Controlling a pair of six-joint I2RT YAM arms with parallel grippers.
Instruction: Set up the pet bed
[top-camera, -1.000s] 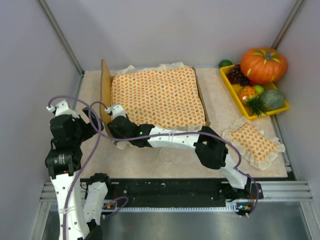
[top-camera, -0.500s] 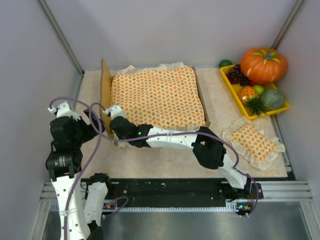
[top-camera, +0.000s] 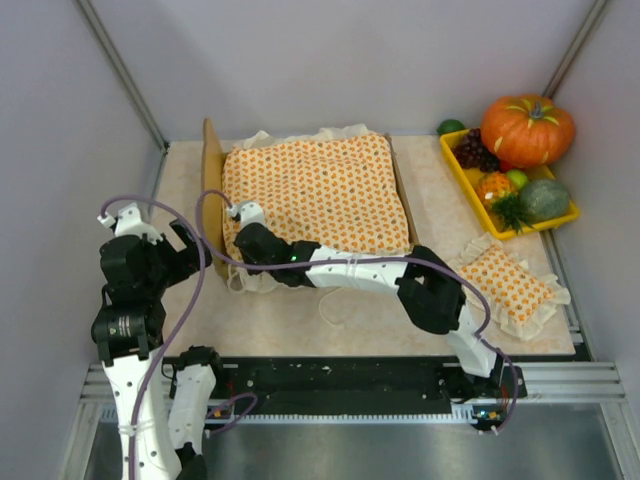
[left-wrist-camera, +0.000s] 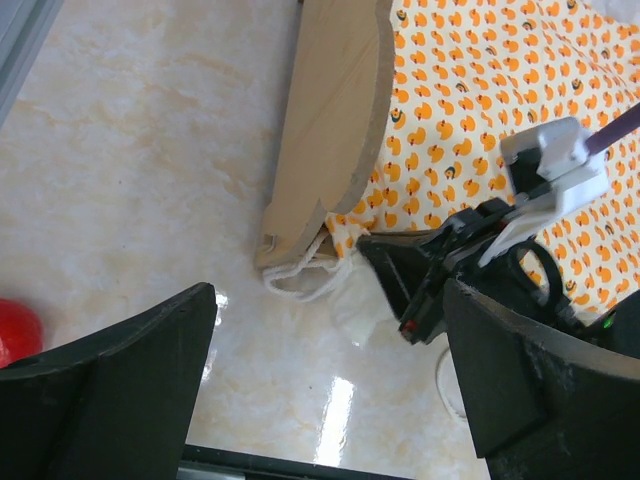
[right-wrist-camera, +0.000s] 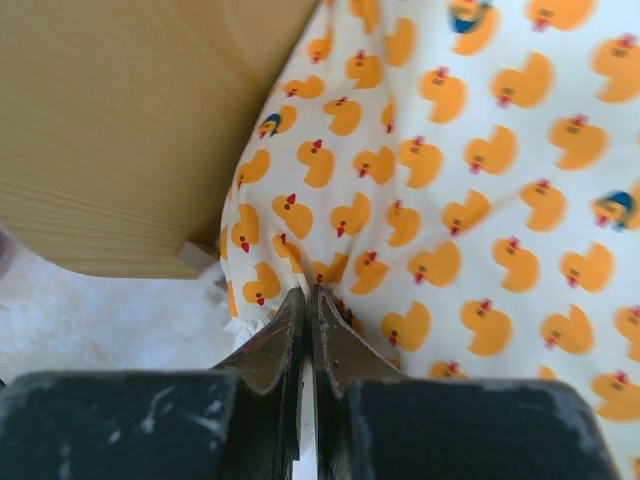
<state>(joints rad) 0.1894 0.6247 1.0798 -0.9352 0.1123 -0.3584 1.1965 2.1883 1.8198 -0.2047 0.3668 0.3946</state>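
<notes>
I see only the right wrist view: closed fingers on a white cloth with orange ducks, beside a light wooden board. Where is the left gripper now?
Observer: The left gripper hovers open and empty over the beige marble-look table, just left of the light-wood pet bed, by its rounded headboard.
Operator: Which part of the cloth do my fingers pinch?
Observer: From above, the right gripper pinches the ruffled duck-print bedspread at its near corner on the headboard side.
Operator: And where is the pillow?
Observer: The small ruffled duck-print pillow lies on the table to the right of the bed, apart from it.
</notes>
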